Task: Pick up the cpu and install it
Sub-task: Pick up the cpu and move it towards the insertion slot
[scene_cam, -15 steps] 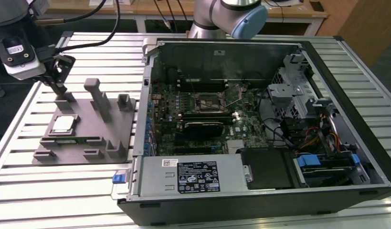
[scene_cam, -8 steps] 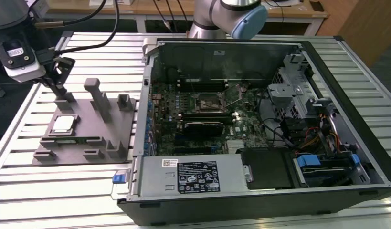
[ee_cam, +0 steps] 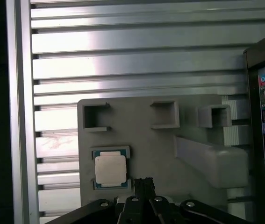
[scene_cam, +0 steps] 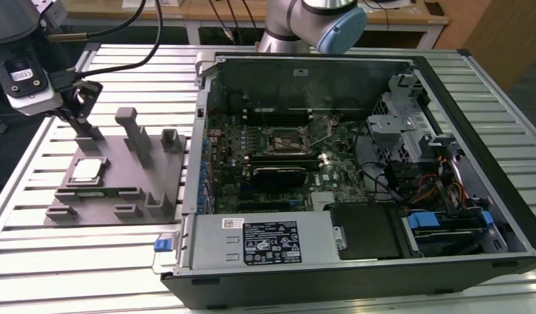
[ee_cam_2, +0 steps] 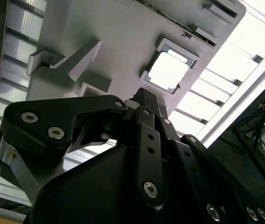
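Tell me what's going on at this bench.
The arm's gripper, shut and empty, hangs over the grey fixture plate, just beside the cpu. The cpu lies in its square nest, not yet picked up. The open computer case stands beside the plate on the slatted table, with its motherboard exposed.

So the cpu (scene_cam: 86, 169) is a small flat square chip, pale silver lid with a thin darker rim, lying flat and lid-up in a shallow pocket on the gray holder plate (scene_cam: 119, 173). In the exterior view that's roughly 9 o'clock from the open PC case (scene_cam: 338, 78), so not installed yet.
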